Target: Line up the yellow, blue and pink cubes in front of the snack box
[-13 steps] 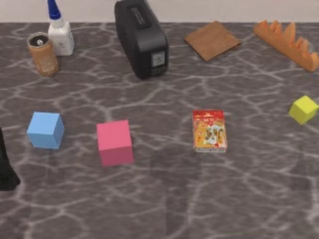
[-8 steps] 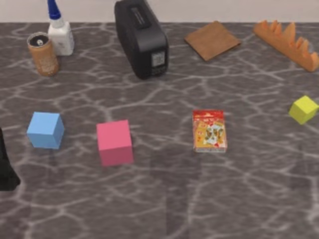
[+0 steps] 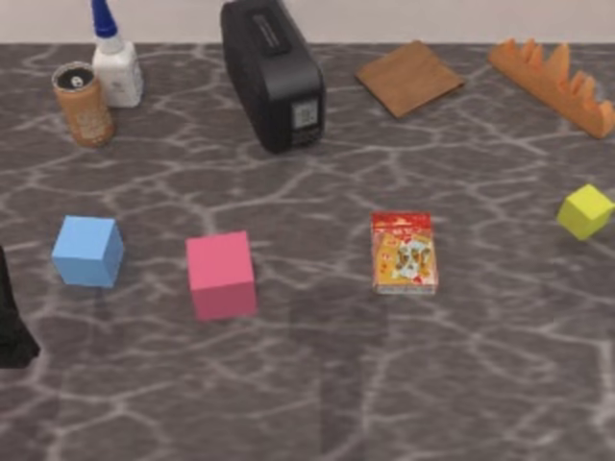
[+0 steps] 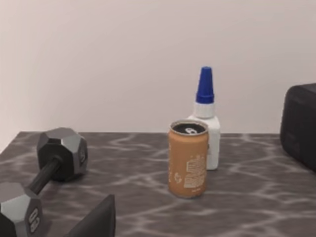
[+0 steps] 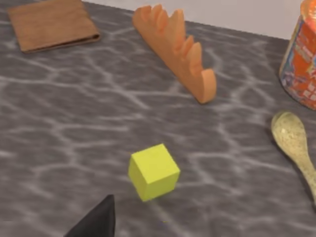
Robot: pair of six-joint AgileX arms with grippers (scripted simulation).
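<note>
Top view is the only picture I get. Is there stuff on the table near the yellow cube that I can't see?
Observer: Yes. The right wrist view shows a spoon lying on the table, apart from the yellow cube.
Operator: Anything else over there?
Observer: A printed orange tin stands just past the spoon.
Operator: What about by the brown can?
Observer: The left wrist view shows a dark dumbbell lying on the table, off to one side of the brown can.
</note>
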